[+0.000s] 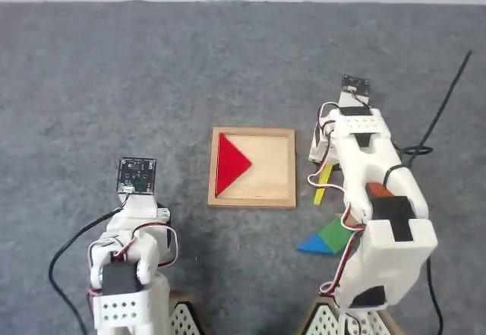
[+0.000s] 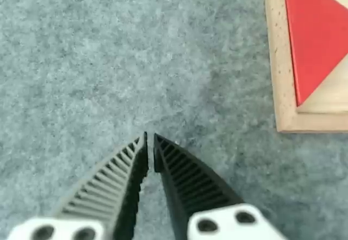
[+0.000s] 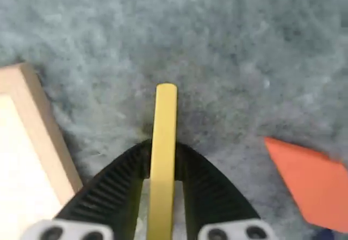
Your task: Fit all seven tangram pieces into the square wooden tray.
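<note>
The square wooden tray point(image 1: 254, 198) lies mid-table with a red triangle point(image 1: 230, 164) in its left part. In the right wrist view my right gripper point(image 3: 163, 147) is shut on a yellow piece point(image 3: 165, 136), held on edge just beside the tray's rim point(image 3: 43, 125). From above, that yellow piece point(image 1: 324, 183) hangs right of the tray. An orange piece point(image 3: 312, 183) lies on the carpet near it. My left gripper point(image 2: 149, 139) is shut on nothing over bare carpet, left of the tray corner point(image 2: 277, 60) and the red triangle point(image 2: 321, 33).
A green piece point(image 1: 334, 232) and a blue piece point(image 1: 310, 245) lie together on the grey carpet below the tray's right corner, partly under the right arm. The left arm point(image 1: 133, 229) stands at the lower left. A black cable point(image 1: 440, 115) runs at the far right.
</note>
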{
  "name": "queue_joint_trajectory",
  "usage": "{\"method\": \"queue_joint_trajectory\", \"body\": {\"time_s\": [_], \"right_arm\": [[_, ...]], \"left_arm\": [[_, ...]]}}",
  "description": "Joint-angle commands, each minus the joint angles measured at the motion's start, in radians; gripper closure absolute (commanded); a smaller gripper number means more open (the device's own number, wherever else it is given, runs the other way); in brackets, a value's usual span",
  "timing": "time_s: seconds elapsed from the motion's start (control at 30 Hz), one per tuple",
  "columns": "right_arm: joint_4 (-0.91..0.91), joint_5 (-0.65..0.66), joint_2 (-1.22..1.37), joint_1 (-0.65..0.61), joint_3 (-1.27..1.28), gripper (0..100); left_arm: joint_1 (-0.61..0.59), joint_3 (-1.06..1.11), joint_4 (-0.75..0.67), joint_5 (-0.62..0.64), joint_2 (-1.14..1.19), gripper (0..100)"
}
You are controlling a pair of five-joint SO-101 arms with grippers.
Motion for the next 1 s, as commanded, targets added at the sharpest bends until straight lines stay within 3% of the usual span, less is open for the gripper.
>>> {"method": "queue_joint_trajectory", "body": {"time_s": [0.0,0.2,0.4,0.5,0.6,0.7,0.9,0.97], "right_arm": [[0.025,0.014,-0.168,0.001,-0.034,99.2],[0.081,0.066,-0.338,-0.165,-0.068,99.2],[0.216,0.382,-0.242,-0.380,-0.238,99.2],[0.246,0.535,-0.166,-0.414,-0.324,99.2],[0.262,0.598,-0.088,-0.410,-0.416,99.2],[0.254,0.460,-0.005,-0.397,-0.496,99.2],[0.243,-0.282,0.140,-0.357,-0.624,98.6],[0.252,-0.457,0.179,-0.360,-0.654,96.5]], "left_arm": [[-0.005,-0.013,0.003,0.017,-0.018,98],[-0.005,-0.013,0.003,0.017,-0.018,98],[-0.005,-0.013,0.003,0.017,-0.018,98],[-0.005,-0.013,0.003,0.017,-0.018,98],[-0.005,-0.013,0.003,0.017,-0.018,98],[-0.005,-0.013,0.003,0.017,-0.018,98],[-0.005,-0.013,0.003,0.017,-0.018,98],[-0.005,-0.013,0.003,0.017,-0.018,98]]}}
